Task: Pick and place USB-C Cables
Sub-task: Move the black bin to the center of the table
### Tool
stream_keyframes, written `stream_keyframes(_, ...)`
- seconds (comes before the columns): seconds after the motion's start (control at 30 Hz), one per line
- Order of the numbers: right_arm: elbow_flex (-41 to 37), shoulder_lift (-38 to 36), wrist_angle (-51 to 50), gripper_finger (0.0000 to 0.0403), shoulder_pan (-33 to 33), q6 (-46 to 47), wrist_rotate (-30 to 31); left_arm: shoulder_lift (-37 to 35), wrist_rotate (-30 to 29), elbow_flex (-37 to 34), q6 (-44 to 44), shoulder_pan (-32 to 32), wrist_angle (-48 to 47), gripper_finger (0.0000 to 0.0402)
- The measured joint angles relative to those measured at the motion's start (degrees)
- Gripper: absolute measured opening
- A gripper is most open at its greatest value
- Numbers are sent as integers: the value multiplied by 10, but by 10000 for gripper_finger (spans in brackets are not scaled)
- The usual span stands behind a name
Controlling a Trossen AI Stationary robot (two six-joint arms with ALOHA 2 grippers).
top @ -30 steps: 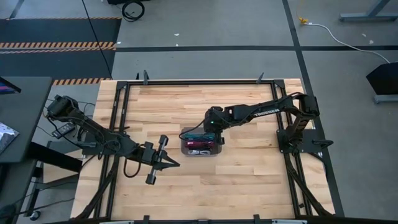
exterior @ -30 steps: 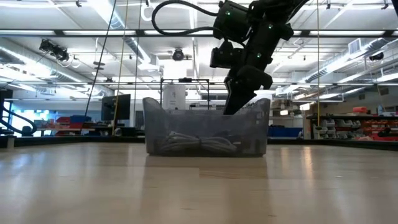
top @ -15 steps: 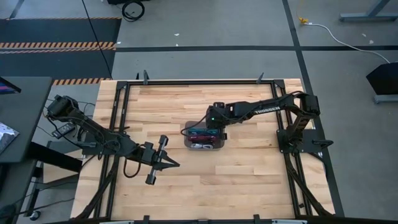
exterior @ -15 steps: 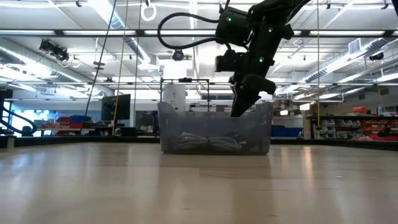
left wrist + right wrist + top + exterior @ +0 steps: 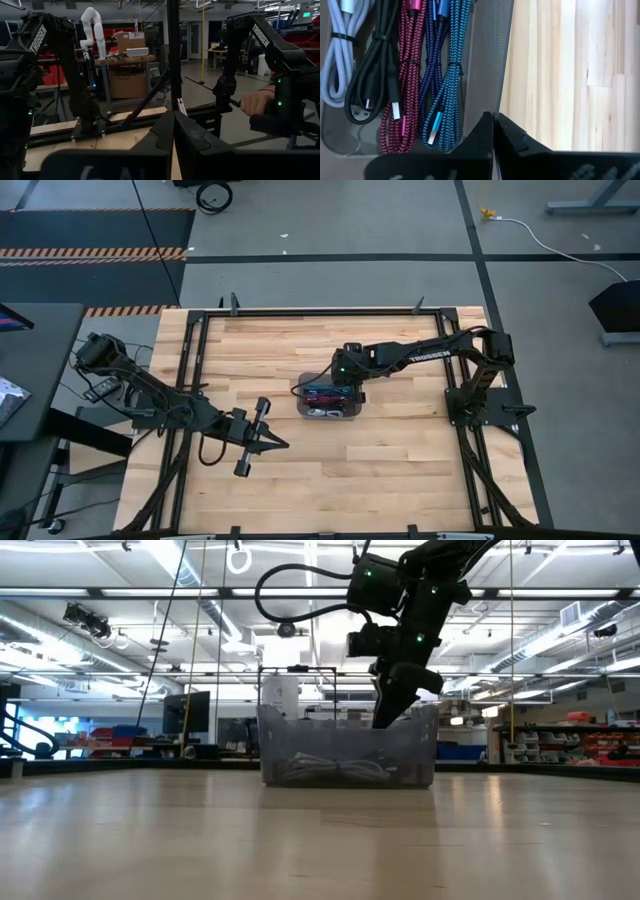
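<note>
Bench (image 5: 400, 450): light wood planks, black frame around edges. Directly on it, near centre: one grey tray (image 5: 331, 412).

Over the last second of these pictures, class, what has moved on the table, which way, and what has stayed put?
The right gripper, shut on the tray's wall, dragged the grey tray a little toward the right arm's side of the table; most of that shift came early. The cables rode along inside the tray. The left gripper stayed parked near the table's front left.
</note>
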Motion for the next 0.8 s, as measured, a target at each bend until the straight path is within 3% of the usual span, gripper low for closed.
stream_keyframes(0.8, -1, 1, 10, 8, -7, -8, -11, 0, 0, 0, 1, 0, 0, 18)
